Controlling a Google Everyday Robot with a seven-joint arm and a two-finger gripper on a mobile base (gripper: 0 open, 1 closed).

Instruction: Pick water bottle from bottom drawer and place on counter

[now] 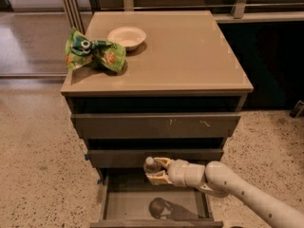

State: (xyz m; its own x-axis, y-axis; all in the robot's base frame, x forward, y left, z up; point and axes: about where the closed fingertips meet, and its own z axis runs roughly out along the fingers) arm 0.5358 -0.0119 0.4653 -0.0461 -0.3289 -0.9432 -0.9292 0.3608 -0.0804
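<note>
Camera view looks down on a dark three-drawer cabinet standing on a speckled floor point(42, 165).

1. Tool point(151, 169): located at the front of the cabinet, above the open bottom drawer point(124, 202) and just below the front of the middle drawer point(190, 156). The two fingers point(160, 162) point toward the left of the picture, one above the other. They are clenched on the water bottle point(150, 165).
2. Water bottle: held between the fingers, white cap uppermost, roughly upright. It sits clear of the grey drawer floor, where a dark shadow point(164, 208) lies beneath it.
3. Arm point(232, 186): a pale, jointed limb entering from the lower right corner and reaching across the drawer opening.
4. Bottom drawer: pulled out farther than the two above it, with its grey inner floor exposed.
5. Top drawer point(156, 126): slightly open, with small pale marks on its front.
6. Tabletop point(190, 56): tan and glossy. It carries a white bowl point(127, 36) near the rear left and a crumpled green snack bag point(94, 55) just beside it, at the left edge. The water bottle is not on it.
</note>
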